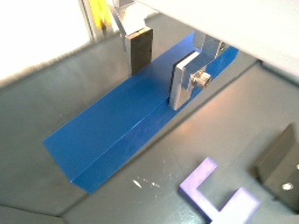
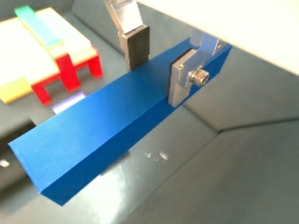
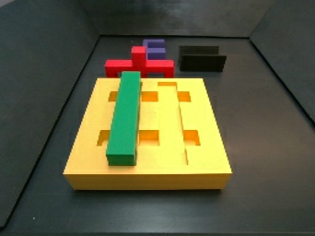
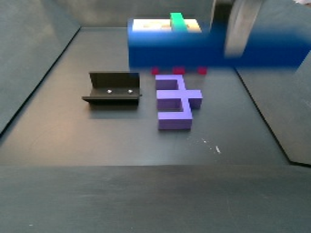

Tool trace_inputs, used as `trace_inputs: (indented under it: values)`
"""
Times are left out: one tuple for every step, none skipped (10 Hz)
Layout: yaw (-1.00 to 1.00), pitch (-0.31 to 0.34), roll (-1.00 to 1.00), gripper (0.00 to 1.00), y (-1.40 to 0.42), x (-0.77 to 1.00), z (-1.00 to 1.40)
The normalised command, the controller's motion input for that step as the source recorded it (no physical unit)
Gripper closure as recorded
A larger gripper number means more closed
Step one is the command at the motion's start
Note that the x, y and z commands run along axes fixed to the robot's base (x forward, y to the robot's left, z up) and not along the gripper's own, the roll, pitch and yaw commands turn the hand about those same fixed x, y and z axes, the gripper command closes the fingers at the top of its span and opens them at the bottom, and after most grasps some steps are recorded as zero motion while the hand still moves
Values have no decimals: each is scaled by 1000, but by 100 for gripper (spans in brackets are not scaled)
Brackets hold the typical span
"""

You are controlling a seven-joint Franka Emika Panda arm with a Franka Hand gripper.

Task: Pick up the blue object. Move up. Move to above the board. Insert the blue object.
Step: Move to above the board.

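My gripper (image 1: pixel 160 83) is shut on the blue object (image 1: pixel 117 122), a long royal-blue bar, with one finger on each long side near the middle; both wrist views show this (image 2: pixel 158 77). In a side view the bar (image 4: pixel 195 44) hangs blurred in the air in front of the board (image 4: pixel 152 22), with the gripper (image 4: pixel 243 32) above it. The yellow board (image 3: pixel 204 138) lies flat with a green bar (image 3: pixel 125 120) in one long groove. Neither the gripper nor the blue object shows in the other side view. Part of the dark fixture lies below the bar's far end.
A purple block (image 4: pixel 176 100) lies on the dark floor, and a red piece (image 3: pixel 135 64) sits against the board's edge. The dark fixture (image 4: pixel 112 89) stands beside the purple block. Grey walls enclose the floor.
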Motion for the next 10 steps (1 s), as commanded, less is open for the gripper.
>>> trace_inputs:
  values:
    - [4, 75, 11, 100, 0, 13, 866]
    - [1, 67, -5, 100, 6, 32, 505]
    - [1, 76, 0, 100, 10, 35, 261]
    - [-2, 74, -1, 100, 3, 21, 187]
    - [1000, 18, 8, 100, -1400, 116, 132]
    - [1000, 15, 15, 100, -1400, 115, 125]
    - [1000, 9, 20, 100, -1400, 104, 125]
    - [1000, 9, 15, 100, -1400, 105, 126]
    - [1000, 12, 18, 100, -1400, 110, 123]
    - [1000, 16, 23, 100, -1400, 105, 131]
